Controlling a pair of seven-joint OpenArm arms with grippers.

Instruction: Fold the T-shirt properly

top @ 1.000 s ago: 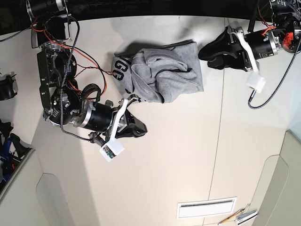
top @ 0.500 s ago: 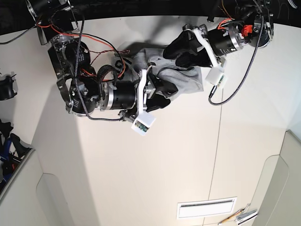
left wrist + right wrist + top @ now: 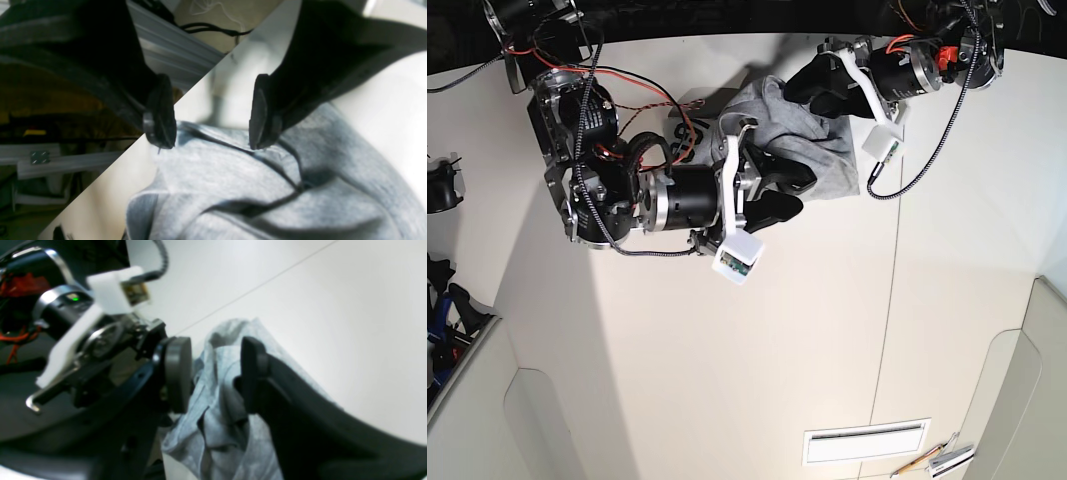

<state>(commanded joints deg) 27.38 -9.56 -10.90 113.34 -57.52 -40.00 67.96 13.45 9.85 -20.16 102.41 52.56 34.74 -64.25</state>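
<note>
Whitish and smooth, the wide table [image 3: 757, 350] fills most of the base view, with a thin dark seam [image 3: 890, 290] running from near its 1 o'clock side down towards 5 o'clock. Black metal-and-plastic right arm [image 3: 592, 150], strung with red and dark cables, reaches in from 10 o'clock; its similar black left mate [image 3: 937, 65] comes from 1 o'clock.

Light heather-grey, the cotton T-shirt [image 3: 832, 165] lies bunched and creased on the table at 12 o'clock in the base view, partly hidden by both arms. Part of its black lettering [image 3: 684, 135] shows at its 9 o'clock side.

Black-fingered, the right hand [image 3: 795, 194] is over the shirt's lower part; its fingers stand apart in the right wrist view, with grey cloth visible between them. The left hand [image 3: 803, 101] is open as well, at the shirt's 1 o'clock side in the base view. In the left wrist view a folded edge of cloth runs across between its fingertips; whether they touch it, I cannot tell.

At 5 o'clock on the table sits a white rectangular panel with a dark outline [image 3: 867, 442], and just beside it, at its 3 o'clock, thin orange-brown sticks [image 3: 917, 459].
</note>
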